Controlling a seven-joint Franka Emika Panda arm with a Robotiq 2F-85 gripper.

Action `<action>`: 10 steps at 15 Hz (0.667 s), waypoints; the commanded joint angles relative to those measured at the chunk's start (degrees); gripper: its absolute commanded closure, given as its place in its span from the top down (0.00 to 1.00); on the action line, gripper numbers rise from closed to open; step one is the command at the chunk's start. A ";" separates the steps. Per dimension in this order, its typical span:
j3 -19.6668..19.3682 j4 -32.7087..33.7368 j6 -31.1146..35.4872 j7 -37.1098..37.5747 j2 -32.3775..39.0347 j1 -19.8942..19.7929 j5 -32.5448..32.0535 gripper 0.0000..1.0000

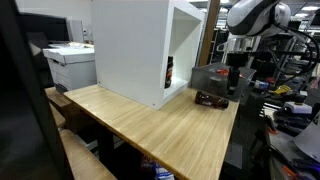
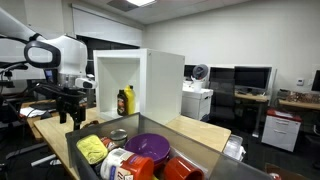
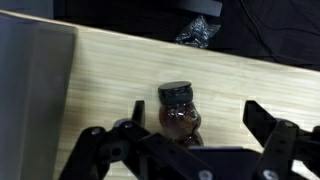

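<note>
The fingers (image 3: 262, 122), spread wide and empty above the brown bottle (image 3: 181, 117) lying on the bench (image 3: 110, 70) beside the open white cabinet (image 1: 130, 45), are best centred over its body below the dark cap (image 3: 175, 93) and lowered straight before being closed gently.

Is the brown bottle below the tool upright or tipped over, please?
Tipped over: the bottle lies lengthwise on the table.

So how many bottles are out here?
3: a dark brown black-capped bottle lying under the gripper, a yellow bottle and a dark bottle standing in the white cabinet; the grey bin may hide more.
</note>
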 commanded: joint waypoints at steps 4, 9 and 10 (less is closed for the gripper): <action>1.28 -0.17 1.71 0.13 -3.56 -3.04 -1.20 1.00; 3.00 -0.15 2.23 -0.46 -6.63 -5.05 -0.57 1.00; 3.55 -0.15 2.48 -0.55 -7.40 -5.51 -0.55 1.00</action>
